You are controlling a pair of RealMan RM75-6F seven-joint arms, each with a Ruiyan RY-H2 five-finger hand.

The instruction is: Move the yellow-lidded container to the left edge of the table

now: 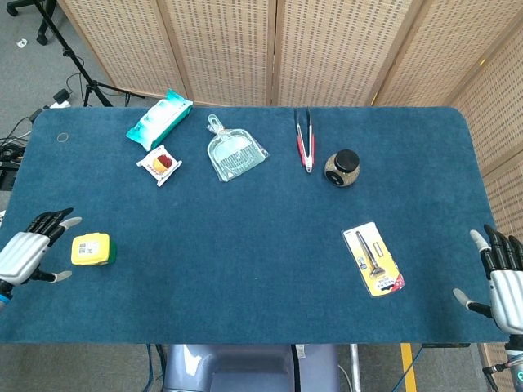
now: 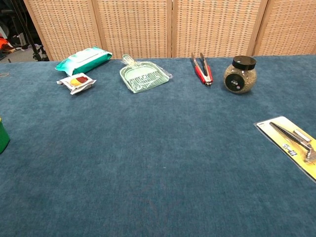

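The yellow-lidded container with its green body stands on the blue table near the left edge; the chest view shows only a green sliver of the container at the frame's left border. My left hand hovers just left of it, fingers spread, clear of the container and holding nothing. My right hand is at the table's right front corner, fingers apart and empty. Neither hand appears in the chest view.
Along the back lie a teal wipes pack, a snack packet, a clear dustpan, red tongs and a black-lidded jar. A yellow carded tool lies at the right front.
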